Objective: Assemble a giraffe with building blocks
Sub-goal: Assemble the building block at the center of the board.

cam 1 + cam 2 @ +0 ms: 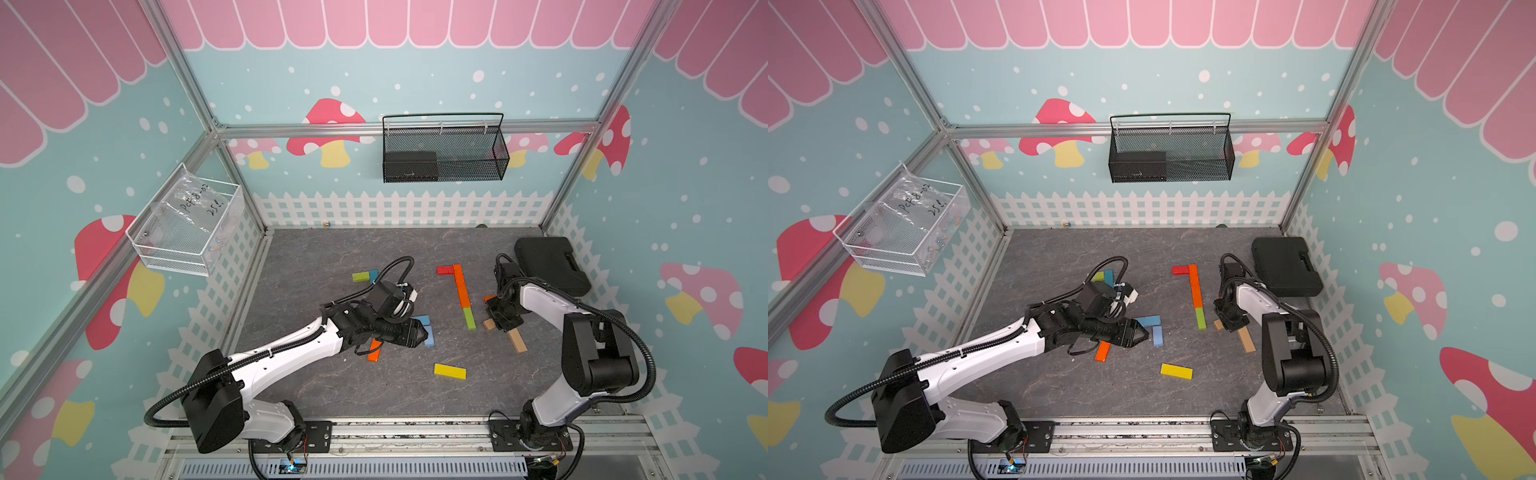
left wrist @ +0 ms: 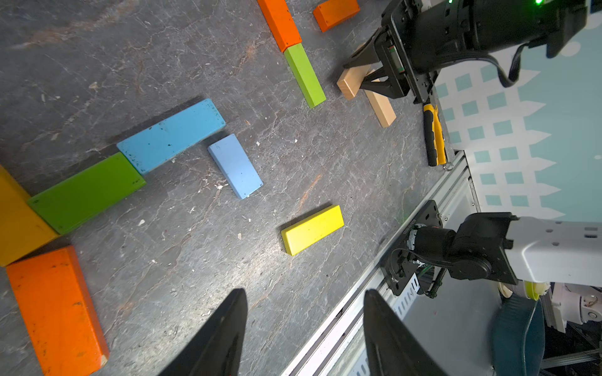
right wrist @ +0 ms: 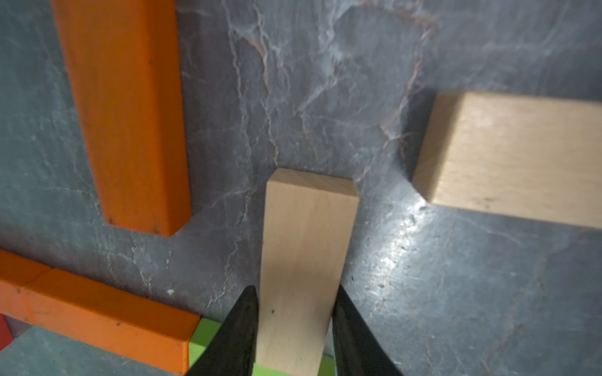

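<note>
Right gripper point(image 3: 294, 289): jaws clamped on one tan block point(image 3: 306, 234) at 3 o'clock on the bench point(image 1: 311, 386). The second tan block point(image 1: 517, 341) lies at its 4 o'clock. Left gripper point(image 2: 304, 291): jaws apart, mid-bench. Also four orange blocks point(image 1: 463, 293), three blue blocks point(image 1: 429, 336), three green blocks point(image 1: 469, 318), one red block point(image 1: 444, 270), one yellow block point(image 1: 450, 371) and one amber block point(image 2: 13, 224).

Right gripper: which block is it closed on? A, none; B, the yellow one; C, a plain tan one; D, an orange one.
C: in the right wrist view the right gripper clamps both sides of a plain tan block.
</note>
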